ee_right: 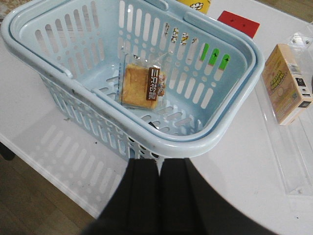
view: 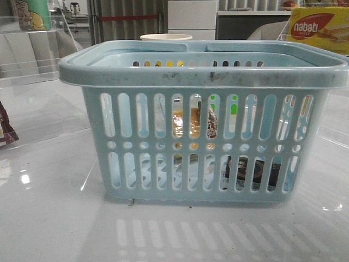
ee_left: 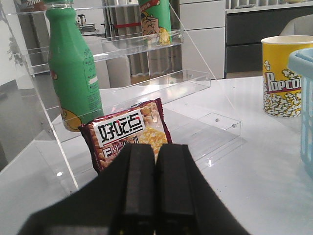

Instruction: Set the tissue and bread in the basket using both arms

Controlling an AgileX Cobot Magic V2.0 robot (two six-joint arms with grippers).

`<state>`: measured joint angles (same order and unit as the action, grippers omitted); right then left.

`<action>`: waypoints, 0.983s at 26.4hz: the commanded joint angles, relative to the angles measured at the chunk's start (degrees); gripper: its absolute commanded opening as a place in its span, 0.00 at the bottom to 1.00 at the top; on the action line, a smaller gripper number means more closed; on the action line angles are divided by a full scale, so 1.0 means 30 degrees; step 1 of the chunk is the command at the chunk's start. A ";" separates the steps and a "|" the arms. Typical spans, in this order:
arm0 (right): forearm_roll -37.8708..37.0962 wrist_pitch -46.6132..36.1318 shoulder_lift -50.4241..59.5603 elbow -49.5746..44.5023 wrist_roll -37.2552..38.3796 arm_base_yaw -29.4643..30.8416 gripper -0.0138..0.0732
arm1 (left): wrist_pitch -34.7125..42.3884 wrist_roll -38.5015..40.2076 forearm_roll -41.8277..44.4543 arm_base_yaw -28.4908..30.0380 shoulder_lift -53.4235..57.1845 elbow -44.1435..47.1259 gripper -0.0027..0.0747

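the bread (ee_right: 143, 84) and the dark tissue (view: 248, 172) lay inside the basket (ee_right: 230, 125). both the left end effector (ee_left: 155, 196) and right end effector (ee_right: 159, 196) were closed, empty.

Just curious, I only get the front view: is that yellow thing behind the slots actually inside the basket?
Observer: Yes. The right wrist view shows the bread packet leaning against the side wall of the basket.
Visitor: Where are the robot's hands?
Observer: The right tool is shut, beside the basket's rim.
Visitor: And the other?
Observer: The left tool is shut, facing a brown snack packet and a green bottle.
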<state>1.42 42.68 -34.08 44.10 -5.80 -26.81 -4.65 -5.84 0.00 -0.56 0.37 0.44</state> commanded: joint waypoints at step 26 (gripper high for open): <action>0.0094 -1.1456 0.5627 -0.8117 -0.0229 0.5012 0.22 | 0.1886 0.0200 0.0000 -0.0100 0.0312 0.0006 0.15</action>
<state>1.50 18.91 -20.25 22.29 -5.82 -14.14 -4.65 -5.84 0.00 -0.56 0.37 0.44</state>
